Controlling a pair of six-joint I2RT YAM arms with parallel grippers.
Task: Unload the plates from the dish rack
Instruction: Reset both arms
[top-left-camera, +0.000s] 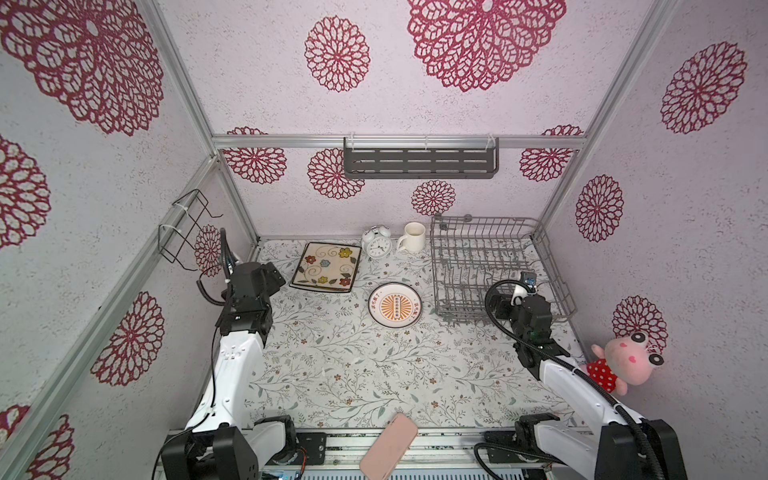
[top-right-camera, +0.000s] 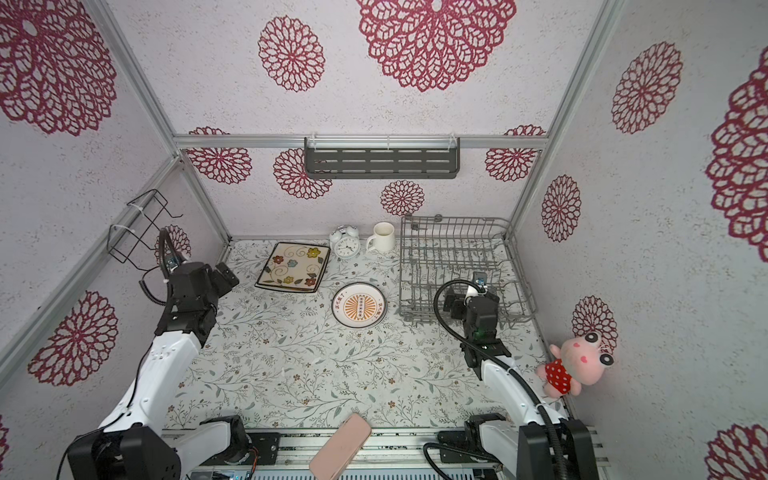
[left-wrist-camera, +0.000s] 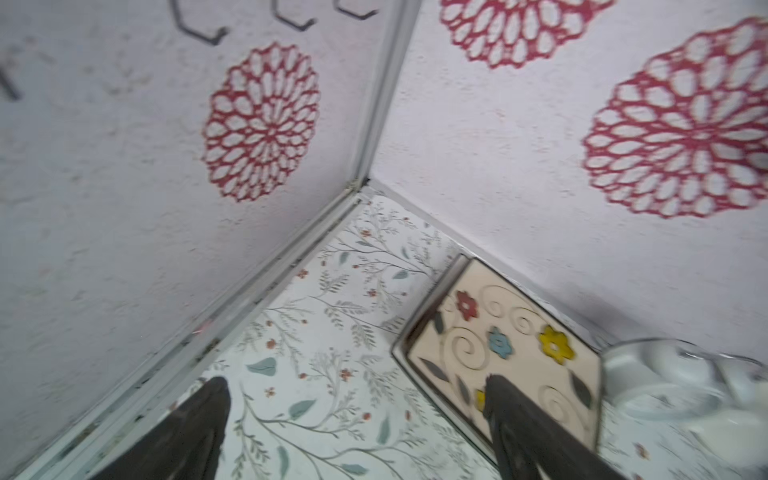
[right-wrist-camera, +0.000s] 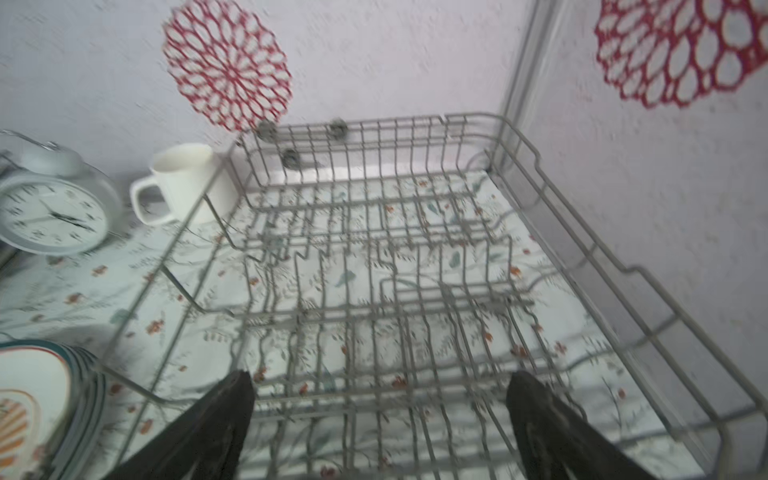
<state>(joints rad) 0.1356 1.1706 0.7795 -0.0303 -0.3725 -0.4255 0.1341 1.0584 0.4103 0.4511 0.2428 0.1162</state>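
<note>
Both top views sit high over the near edge, looking down across the whole desk (top-left-camera: 353, 374). Left wrist cam's close, facing the far-left corner; right wrist cam's close over the dish rack (right-wrist-camera: 374, 145), far right.

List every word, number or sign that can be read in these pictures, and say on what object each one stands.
Nothing can be read with certainty.
On the round plate: dark characters on two sides of the rim, too small to read.
On the alarm clock: numerals around the dial, too blurred to read.
On the square flowered plate, the mug and the dish rack: no text visible.
</note>
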